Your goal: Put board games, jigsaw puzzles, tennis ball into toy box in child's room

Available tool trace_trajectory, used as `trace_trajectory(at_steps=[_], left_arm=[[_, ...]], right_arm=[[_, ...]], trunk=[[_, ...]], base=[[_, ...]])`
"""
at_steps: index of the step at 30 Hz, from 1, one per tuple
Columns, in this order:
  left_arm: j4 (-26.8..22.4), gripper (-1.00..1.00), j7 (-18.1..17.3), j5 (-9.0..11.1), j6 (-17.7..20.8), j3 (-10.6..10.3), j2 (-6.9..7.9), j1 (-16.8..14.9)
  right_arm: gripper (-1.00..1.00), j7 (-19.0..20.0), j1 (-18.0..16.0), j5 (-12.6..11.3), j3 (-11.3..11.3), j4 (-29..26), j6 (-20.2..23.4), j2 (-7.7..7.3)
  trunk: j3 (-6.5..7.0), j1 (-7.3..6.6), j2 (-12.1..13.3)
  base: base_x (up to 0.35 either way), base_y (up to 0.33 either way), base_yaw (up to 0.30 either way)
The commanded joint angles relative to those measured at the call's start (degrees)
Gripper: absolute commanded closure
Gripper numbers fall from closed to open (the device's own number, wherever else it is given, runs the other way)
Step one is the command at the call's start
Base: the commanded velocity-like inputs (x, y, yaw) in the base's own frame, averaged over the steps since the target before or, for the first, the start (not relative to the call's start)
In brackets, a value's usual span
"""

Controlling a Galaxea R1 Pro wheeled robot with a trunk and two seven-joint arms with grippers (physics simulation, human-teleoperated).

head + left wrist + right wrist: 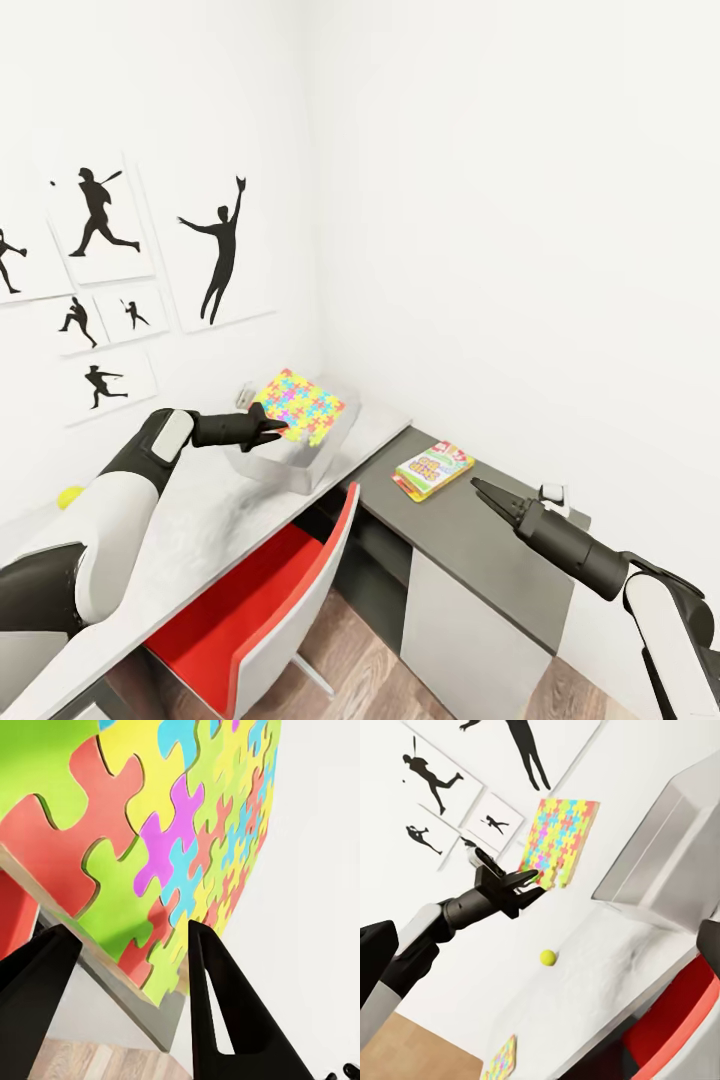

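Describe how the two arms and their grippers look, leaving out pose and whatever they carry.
Both arms have glossy white shells with black joint sections. The left arm has a grey panel near its wrist. Past a black cylindrical wrist, the left gripper and right gripper each end in two slim, pointed black fingers. No cables or markings are visible.

Non-task background items, corner of room

Red chair [262,600] with pale grey shell tucked in at desk edge; black sports silhouette pictures [222,250] on white wall [500,200]; lower dark grey cabinet [480,560] at right with white front; wood-plank floor [350,670] below.
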Motion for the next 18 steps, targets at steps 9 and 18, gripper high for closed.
trace_trajectory(at_steps=[9,18], left_arm=[[0.08,1.00,2.77,-0.38,0.28,0.72,-0.08,-0.07],[0.10,1.00,13.25,-0.20,0.28,10.01,-1.46,-0.07]], right_arm=[[-1.00,0.14,-0.06,0.10,-0.07,0.01,0.28,0.16],[-1.00,0.14,-0.06,0.04,-0.15,0.01,0.30,-0.04]], trunk=[[-0.13,0.06,-0.13],[-0.13,0.06,-0.13]], base=[[0.141,0.023,0.000],[0.065,0.001,0.000]])
